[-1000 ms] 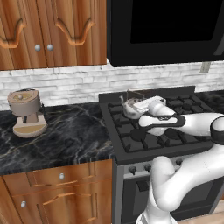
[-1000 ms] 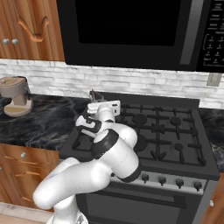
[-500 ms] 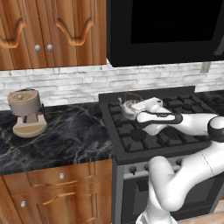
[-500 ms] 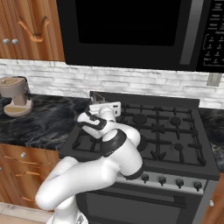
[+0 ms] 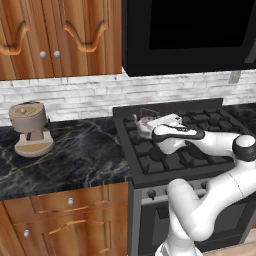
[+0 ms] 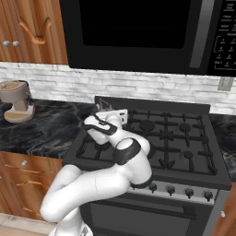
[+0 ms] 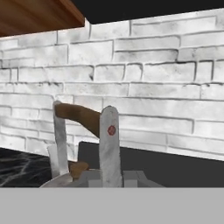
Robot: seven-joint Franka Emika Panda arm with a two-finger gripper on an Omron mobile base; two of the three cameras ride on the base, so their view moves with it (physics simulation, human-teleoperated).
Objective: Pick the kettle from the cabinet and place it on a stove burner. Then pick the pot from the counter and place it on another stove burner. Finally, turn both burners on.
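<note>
Claw: gripper (image 5: pixel 148 121) clamped on the arched handle of the kettle (image 5: pixel 144 126), low over the rear left stove burner (image 5: pixel 134 123).
Kettle position: at or just above the grate, hard to say which; out of the cabinet (image 5: pixel 60 37).
Hand camera: brown-topped handle (image 7: pixel 78 114) seen close, white brick wall behind.
Done: kettle carried to the black range (image 6: pixel 152 138), by the look of it.
Left: let go of the kettle, move the pot, turn both burner knobs (image 6: pixel 177 190).
Pot: none spotted on the counter (image 5: pixel 75 155) beside the coffee machine (image 5: pixel 31 128).
Writing: microwave panel (image 6: pixel 226 27) has small marks, too blurred to read; no brands legible.
</note>
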